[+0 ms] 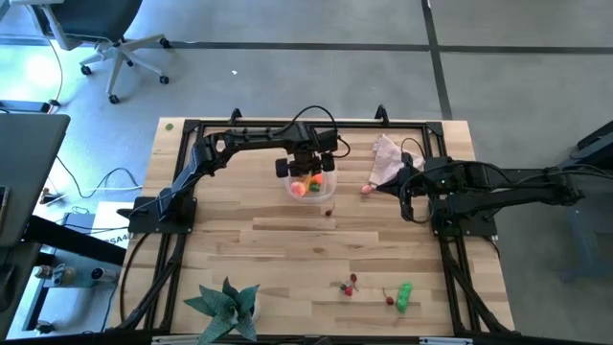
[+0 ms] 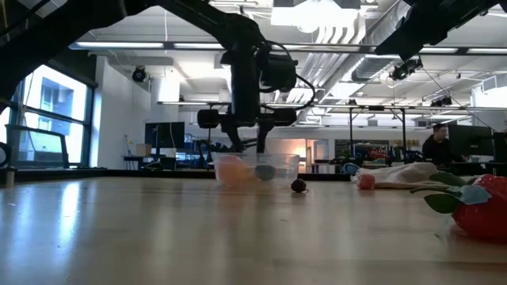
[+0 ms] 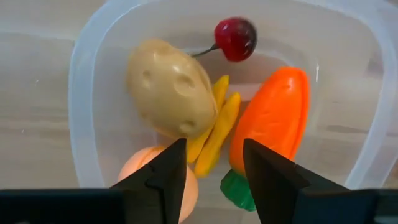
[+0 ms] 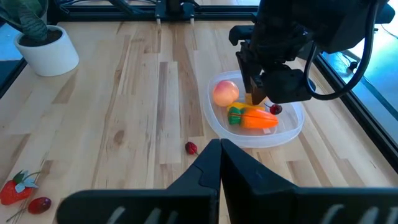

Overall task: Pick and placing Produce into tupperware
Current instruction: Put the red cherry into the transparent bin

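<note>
The clear tupperware (image 1: 326, 188) stands at the table's far middle. It holds a tan potato (image 3: 171, 87), yellow sticks (image 3: 217, 124), an orange carrot (image 3: 270, 118), a red cherry (image 3: 235, 38) and a peach-coloured ball (image 3: 140, 171). My left gripper (image 3: 214, 152) is open and empty right above the container, its fingers pointing down on either side of the yellow sticks; it also shows in the right wrist view (image 4: 256, 93). My right gripper (image 4: 221, 146) is shut and empty, to the right of the container near the cloth (image 1: 388, 158).
A loose cherry (image 1: 329, 212) lies just in front of the container. A pink piece (image 1: 366, 190) lies by the cloth. A strawberry with cherries (image 1: 350, 285) and a green pepper (image 1: 404, 295) lie near the front edge. A potted fake plant (image 1: 225, 307) stands at front left.
</note>
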You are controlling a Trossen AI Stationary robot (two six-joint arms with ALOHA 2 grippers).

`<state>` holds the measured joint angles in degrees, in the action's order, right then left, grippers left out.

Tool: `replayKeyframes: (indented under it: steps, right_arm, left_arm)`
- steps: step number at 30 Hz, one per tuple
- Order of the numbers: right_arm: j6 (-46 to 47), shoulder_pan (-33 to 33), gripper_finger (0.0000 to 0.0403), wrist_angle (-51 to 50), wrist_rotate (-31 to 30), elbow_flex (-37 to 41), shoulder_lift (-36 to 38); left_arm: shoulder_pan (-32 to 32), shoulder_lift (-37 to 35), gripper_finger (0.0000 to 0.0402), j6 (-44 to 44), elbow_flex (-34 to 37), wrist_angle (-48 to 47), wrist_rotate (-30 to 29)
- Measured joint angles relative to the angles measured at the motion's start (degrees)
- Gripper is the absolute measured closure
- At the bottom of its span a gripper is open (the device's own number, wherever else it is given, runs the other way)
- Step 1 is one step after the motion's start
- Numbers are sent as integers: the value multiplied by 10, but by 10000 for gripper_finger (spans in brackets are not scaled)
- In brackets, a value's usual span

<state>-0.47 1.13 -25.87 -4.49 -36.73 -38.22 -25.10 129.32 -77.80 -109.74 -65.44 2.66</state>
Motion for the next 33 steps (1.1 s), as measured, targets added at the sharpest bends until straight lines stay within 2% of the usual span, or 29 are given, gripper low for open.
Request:
replayKeyframes:
  steps: [8,13,21,23,27,33]
  right_arm:
    - [0,0,402,0,0,0,0]
    - [0,0,402,0,0,0,0]
    - [0,0,402,0,0,0,0]
    - [0,0,402,0,0,0,0]
    - [0,0,402,0,0,0,0]
    - [0,0,402,0,0,0,0]
  left_arm:
    - [0,0,252,0,-27,-44,24]
    - [0,0,252,6,-72,-93,44]
    - [3,0,252,166,-150,-169,137]
    - [9,0,252,200,-161,-180,145]
    - [30,-1,252,210,-175,-199,131]
    - [87,-1,252,221,-170,-177,27]
